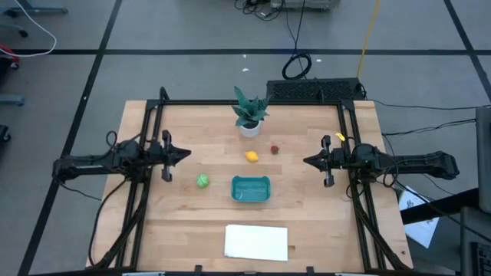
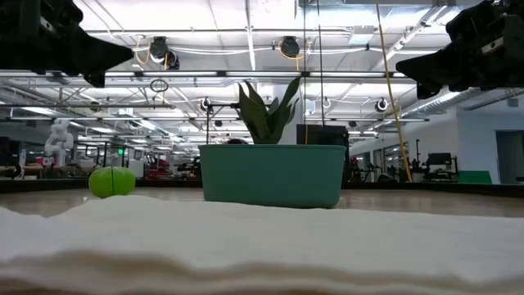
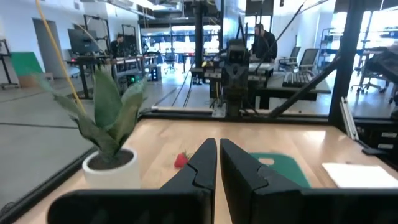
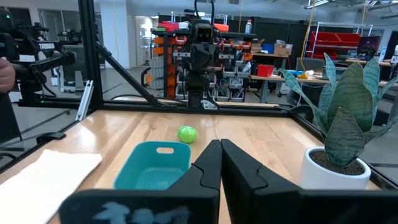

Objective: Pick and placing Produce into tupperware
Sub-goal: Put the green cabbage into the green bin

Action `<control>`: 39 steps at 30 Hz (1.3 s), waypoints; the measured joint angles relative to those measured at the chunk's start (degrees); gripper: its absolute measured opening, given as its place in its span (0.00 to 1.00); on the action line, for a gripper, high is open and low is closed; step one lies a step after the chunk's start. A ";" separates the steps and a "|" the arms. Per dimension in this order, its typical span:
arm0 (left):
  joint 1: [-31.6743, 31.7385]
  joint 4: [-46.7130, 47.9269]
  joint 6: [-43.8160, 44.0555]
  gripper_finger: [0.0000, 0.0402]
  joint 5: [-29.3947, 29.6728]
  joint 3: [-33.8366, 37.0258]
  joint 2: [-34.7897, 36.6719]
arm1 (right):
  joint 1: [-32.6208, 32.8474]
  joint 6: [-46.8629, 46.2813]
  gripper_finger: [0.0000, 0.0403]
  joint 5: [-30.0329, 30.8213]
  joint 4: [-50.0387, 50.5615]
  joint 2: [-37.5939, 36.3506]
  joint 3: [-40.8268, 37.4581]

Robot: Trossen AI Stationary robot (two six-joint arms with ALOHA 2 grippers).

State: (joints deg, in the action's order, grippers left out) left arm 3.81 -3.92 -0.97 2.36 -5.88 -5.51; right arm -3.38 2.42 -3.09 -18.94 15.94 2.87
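Teal tupperware sits empty mid-desk; the green piece lies to its left, the lemon and red piece behind it. Left end effector and right end effector hover closed, holding nothing.

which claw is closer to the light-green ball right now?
Left. The left claw hangs just beside the light-green ball, toward the table's left edge. The right claw is far across the table, beyond the teal container.

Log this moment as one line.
left gripper: shut, moving | right gripper: shut, idle | container: empty | green ball, lemon, red piece: on table
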 joint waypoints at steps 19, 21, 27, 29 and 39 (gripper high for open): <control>0.01 3.73 -3.25 0.06 2.44 -13.74 -16.01 | 0.00 0.00 0.00 0.00 0.47 0.01 0.00; 0.02 3.80 -3.73 0.06 1.37 -14.94 -17.40 | 0.00 0.00 0.00 0.00 0.46 0.00 0.00; -0.02 4.47 -3.56 0.06 -0.64 -19.02 -21.52 | 0.00 0.00 0.00 0.00 0.46 0.00 0.00; -0.12 5.93 -4.78 0.06 -1.27 -20.93 -23.02 | 0.00 0.00 0.00 0.00 0.46 0.01 0.00; -0.20 18.26 1.30 0.06 5.37 -33.79 -31.79 | 0.00 0.00 0.00 0.02 0.46 0.01 0.00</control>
State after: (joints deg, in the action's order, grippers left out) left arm 3.62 14.34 0.33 7.73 -39.66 -37.30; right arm -3.38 2.42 -3.07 -18.48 15.94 2.87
